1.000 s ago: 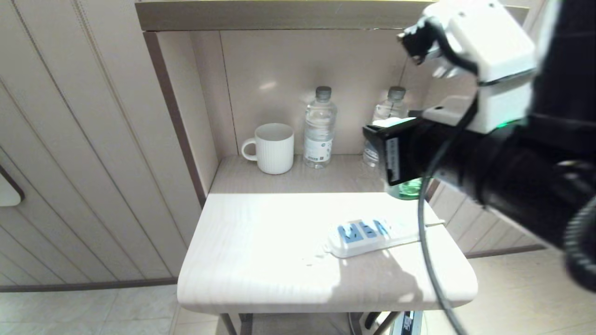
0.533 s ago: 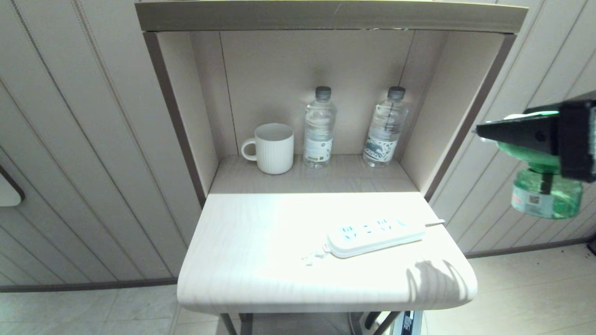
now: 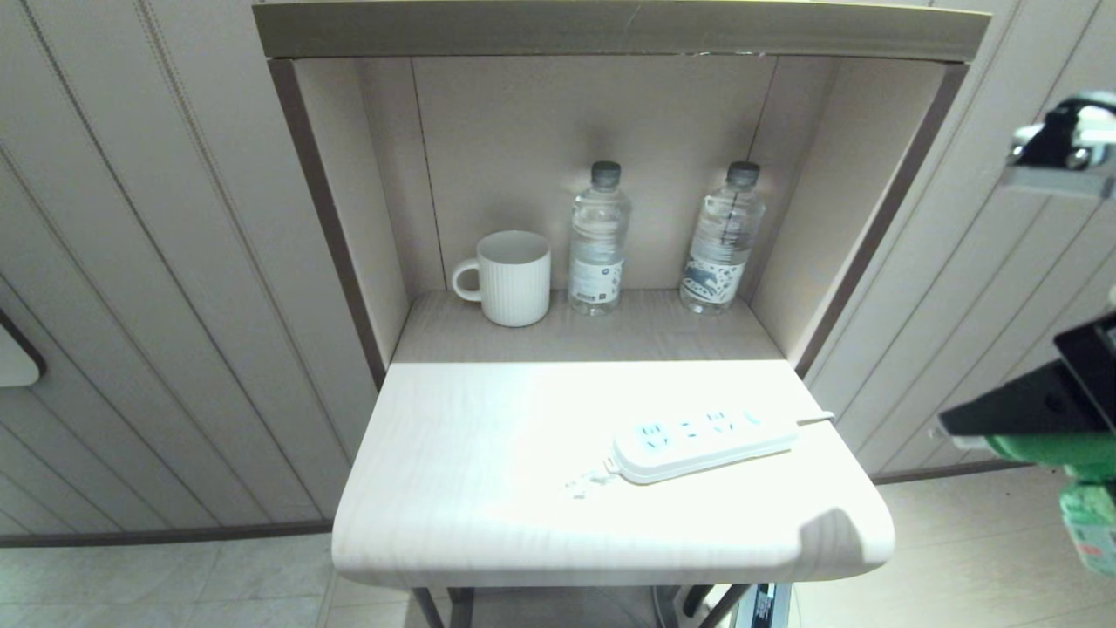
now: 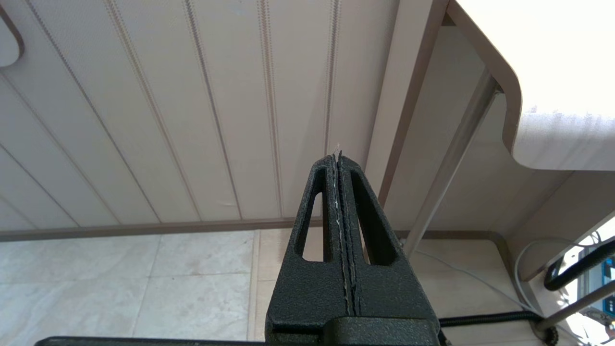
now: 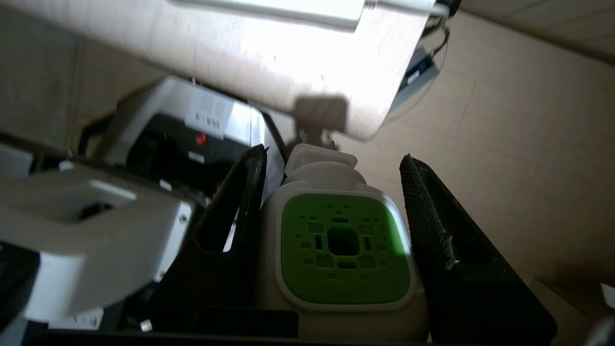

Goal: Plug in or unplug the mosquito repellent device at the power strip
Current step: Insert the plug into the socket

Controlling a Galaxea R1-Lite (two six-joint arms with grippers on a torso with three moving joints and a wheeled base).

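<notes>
- You are looking at the desk [image 3: 488, 488], a pale wooden top that is carrying the power strip and sitting under an open-fronted shelf niche [image 3: 593, 323].
- The two clear water bottles [image 3: 598, 240] are standing upright at the back of the niche, behind the power strip, with the white ribbed mug [image 3: 510, 277] just beside the nearer one.
- The power strip [image 3: 697, 442] is lying flat on the desk near its right edge, all its outlets showing bare, its thin cord running off toward that edge.
- Your right pincer [image 5: 331, 226] is hanging in the air off the desk's right edge, well apart from the power strip, its fingers pinching the mosquito repellent device [image 5: 343, 250] by the sides of the white head.
- The device's green bottle is pointing down there, below the level of the power strip.
- Your left pincer [image 4: 338, 166] is sitting low beside the desk's leg, fingers pressed together on nothing.
</notes>
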